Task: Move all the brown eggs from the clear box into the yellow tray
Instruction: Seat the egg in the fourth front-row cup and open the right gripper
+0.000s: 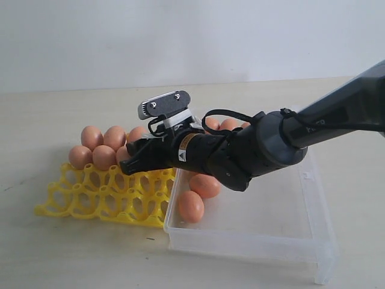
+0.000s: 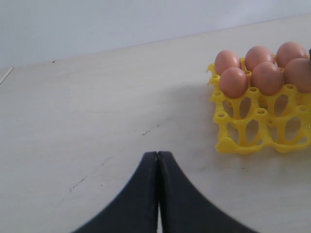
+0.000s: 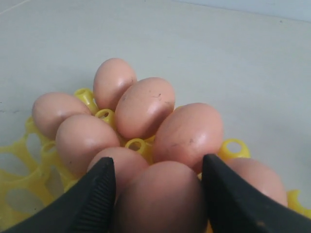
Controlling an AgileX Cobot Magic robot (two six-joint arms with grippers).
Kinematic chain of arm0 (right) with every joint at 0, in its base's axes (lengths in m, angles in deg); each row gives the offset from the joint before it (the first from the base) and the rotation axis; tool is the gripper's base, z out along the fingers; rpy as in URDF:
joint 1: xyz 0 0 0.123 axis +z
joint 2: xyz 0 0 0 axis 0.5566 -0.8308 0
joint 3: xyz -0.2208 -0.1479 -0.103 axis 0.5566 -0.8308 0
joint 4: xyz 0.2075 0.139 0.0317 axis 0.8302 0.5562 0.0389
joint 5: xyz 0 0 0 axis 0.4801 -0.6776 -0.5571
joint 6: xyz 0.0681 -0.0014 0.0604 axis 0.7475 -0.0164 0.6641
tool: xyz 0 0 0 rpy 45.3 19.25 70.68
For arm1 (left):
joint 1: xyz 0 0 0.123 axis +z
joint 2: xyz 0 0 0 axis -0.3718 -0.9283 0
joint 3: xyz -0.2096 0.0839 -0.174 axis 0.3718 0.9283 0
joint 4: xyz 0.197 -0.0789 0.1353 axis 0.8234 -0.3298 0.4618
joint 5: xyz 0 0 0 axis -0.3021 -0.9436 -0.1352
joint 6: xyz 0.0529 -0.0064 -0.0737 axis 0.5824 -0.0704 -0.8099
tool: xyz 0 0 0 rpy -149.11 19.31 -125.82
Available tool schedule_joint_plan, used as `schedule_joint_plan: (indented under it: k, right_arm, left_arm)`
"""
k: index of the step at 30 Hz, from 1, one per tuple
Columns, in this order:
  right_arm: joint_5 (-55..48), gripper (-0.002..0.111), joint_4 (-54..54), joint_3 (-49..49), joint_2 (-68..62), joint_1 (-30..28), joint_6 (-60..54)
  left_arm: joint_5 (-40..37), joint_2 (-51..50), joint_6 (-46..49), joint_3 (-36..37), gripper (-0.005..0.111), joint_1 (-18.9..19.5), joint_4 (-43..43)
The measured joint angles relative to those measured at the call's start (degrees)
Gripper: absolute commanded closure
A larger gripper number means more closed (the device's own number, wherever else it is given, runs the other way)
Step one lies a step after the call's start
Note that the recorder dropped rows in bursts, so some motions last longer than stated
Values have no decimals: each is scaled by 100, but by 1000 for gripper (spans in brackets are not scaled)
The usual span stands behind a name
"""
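My right gripper (image 3: 157, 164) is shut on a brown egg (image 3: 160, 199), one finger on each side of it. In the exterior view that gripper (image 1: 131, 164) hangs low over the yellow tray (image 1: 90, 200), beside the eggs in its back rows (image 1: 92, 137). The held egg is hidden there by the fingers. Several eggs (image 3: 145, 107) sit tightly packed in the tray's cups just beyond the held one. Two eggs (image 1: 191, 206) lie at the left end of the clear box (image 1: 271, 244), and more show behind the arm. My left gripper (image 2: 158, 156) is shut and empty above bare table, left of the tray (image 2: 243, 133).
The right arm (image 1: 271, 144) stretches across the clear box from the right. The tray's front rows of cups (image 1: 120, 208) hold nothing. The box touches the tray's right edge. Pale table (image 1: 60, 259) lies in front and to the left.
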Motion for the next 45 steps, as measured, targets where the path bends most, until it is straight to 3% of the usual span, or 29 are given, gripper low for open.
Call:
schedule_joint_plan:
  k: [41, 45]
  right_arm:
    - [-346, 108, 693, 0, 81, -49, -979]
    - [-346, 100, 693, 0, 81, -49, -1022]
  left_arm:
    - [0, 0, 0, 0, 107, 0, 0]
    - [0, 0, 0, 0, 107, 0, 0]
